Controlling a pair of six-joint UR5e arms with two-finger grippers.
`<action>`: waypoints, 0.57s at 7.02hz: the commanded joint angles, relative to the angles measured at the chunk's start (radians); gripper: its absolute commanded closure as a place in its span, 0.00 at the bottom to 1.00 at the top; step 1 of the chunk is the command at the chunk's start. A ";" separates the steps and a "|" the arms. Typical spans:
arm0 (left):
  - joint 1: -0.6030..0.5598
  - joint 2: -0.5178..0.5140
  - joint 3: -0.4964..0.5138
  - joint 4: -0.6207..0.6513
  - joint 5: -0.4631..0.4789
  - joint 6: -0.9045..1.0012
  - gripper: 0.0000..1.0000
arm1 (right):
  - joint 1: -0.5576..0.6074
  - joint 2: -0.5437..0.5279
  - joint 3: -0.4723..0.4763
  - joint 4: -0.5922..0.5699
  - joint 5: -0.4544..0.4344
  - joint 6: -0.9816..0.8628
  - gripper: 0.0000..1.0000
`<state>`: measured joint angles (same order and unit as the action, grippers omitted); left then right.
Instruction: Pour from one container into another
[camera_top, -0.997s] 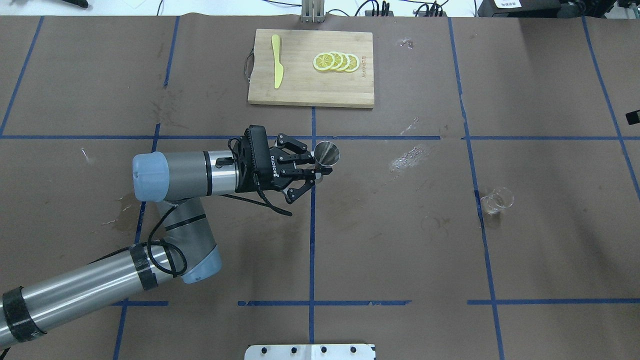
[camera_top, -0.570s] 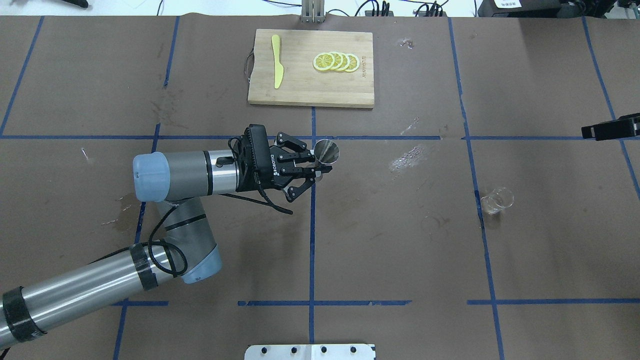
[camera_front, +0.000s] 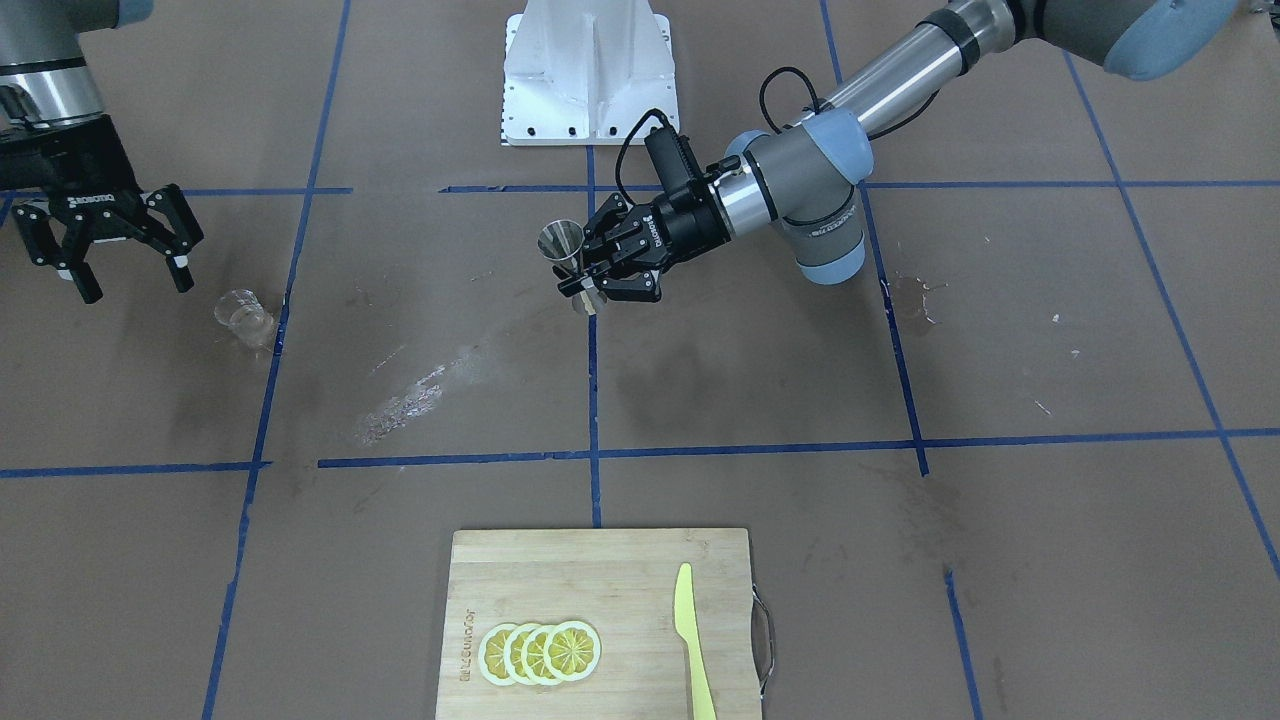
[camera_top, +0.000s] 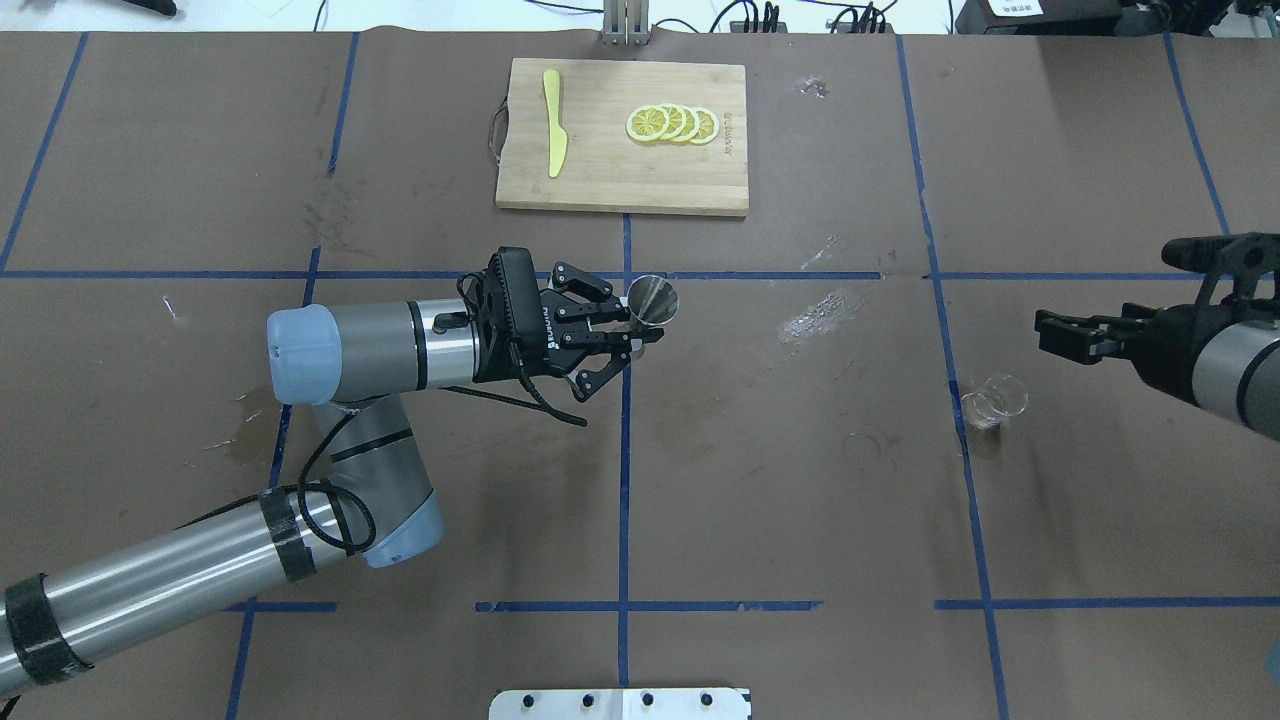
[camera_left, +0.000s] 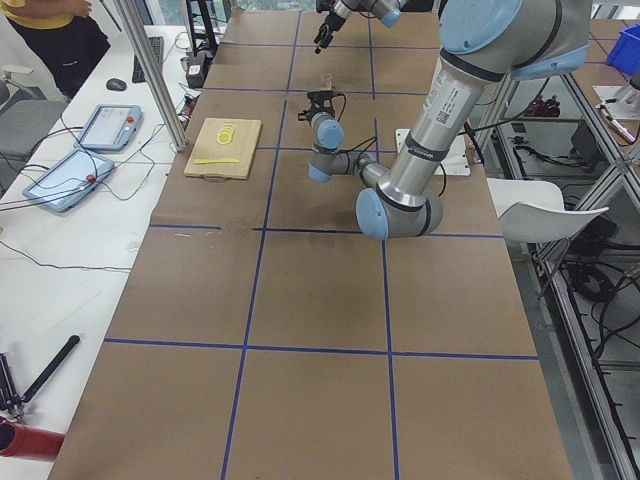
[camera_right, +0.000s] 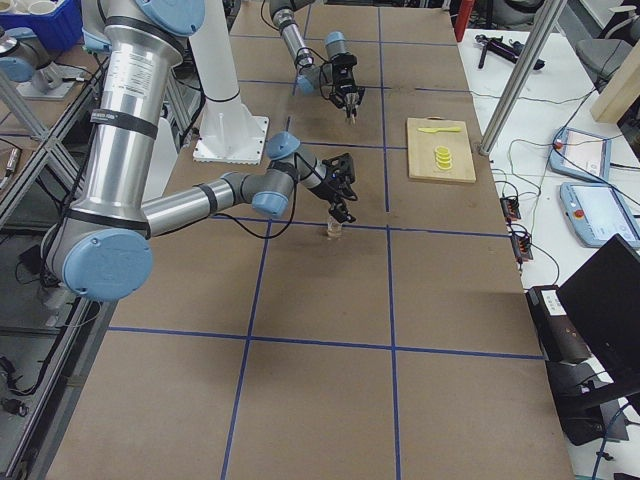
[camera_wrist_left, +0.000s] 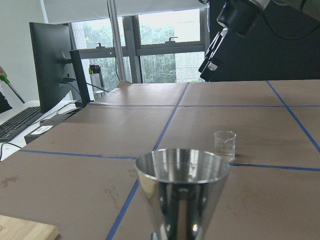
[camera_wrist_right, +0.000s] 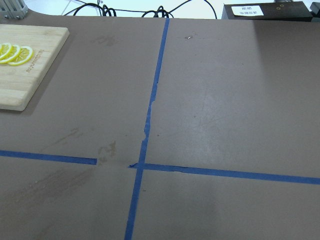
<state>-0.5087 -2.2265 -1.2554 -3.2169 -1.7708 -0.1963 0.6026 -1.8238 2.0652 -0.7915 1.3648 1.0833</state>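
The word ROBOTIQ stood in white letters on the black body of the left gripper (camera_front: 578, 283), and the same word on the right gripper (camera_front: 137, 290). The board (camera_front: 620, 600) bore a burnt-in brand mark beside the lemon slices (camera_front: 540, 652), too small to read. A white label (camera_wrist_right: 248, 10) on a black box (camera_wrist_right: 280, 11) carried small print, illegible. The cup (camera_wrist_left: 225, 145) had faint white markings, unreadable.

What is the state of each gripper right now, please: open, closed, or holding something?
Left gripper: closed on the silver jigger.
Right gripper: open and empty, near the glass cup but not touching it.
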 joint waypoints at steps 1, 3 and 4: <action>-0.001 0.002 -0.001 0.000 0.001 0.000 1.00 | -0.200 -0.002 -0.008 0.003 -0.302 0.084 0.01; 0.001 0.007 -0.002 0.000 0.001 0.000 1.00 | -0.298 0.003 -0.068 0.005 -0.483 0.139 0.01; 0.001 0.008 -0.004 0.000 0.002 0.000 1.00 | -0.338 0.005 -0.089 0.005 -0.553 0.173 0.01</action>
<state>-0.5080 -2.2202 -1.2578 -3.2167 -1.7698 -0.1964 0.3215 -1.8220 2.0060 -0.7872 0.9126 1.2141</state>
